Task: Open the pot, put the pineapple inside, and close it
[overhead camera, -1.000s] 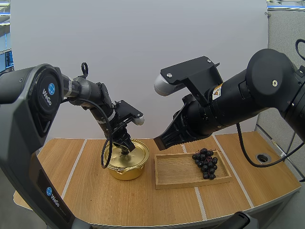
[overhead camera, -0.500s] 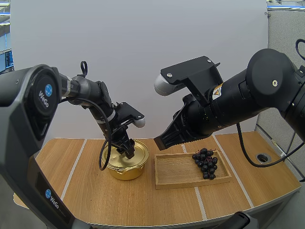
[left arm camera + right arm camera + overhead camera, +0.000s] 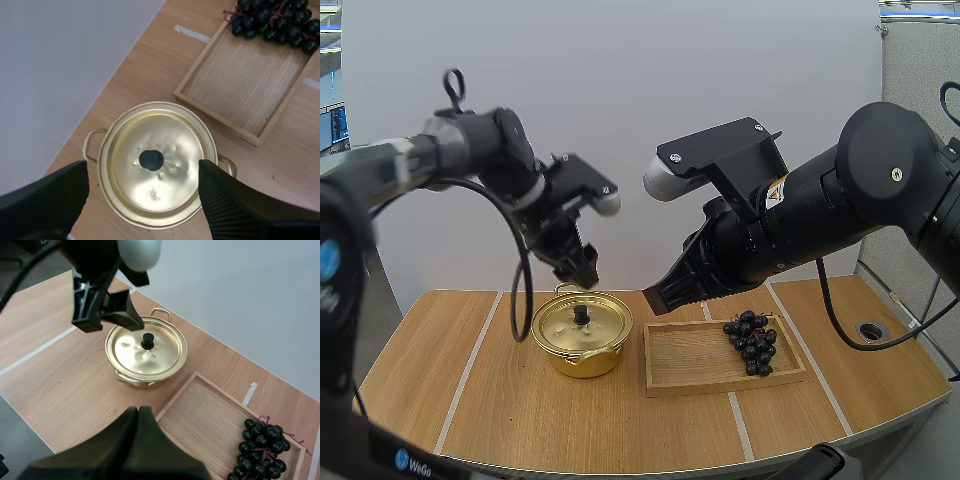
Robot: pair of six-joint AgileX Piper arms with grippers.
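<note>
1. Pot (image 3: 582, 352): shiny gold, handles the same gold.
2. Lid (image 3: 170, 150): gold, mirror-like with soft pale glints; knob (image 3: 151, 159) plain black.
3. Grapes (image 3: 751, 344): very dark purple, nearly black, with thin reddish-brown stalks.
4. Wooden tray (image 3: 700, 378): light tan, fine straight grain.
5. Table (image 3: 520, 420): warm mid-brown wood grain, crossed by thin whitish lines.
6. Left gripper (image 3: 582, 276): matte black, inner faces finely ribbed.
7. Right gripper (image 3: 658, 294): matte black.

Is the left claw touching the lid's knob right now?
Apart. The high view shows the left claw above the knob with a gap between; in the left wrist view the knob sits bare between the open fingers.
</note>
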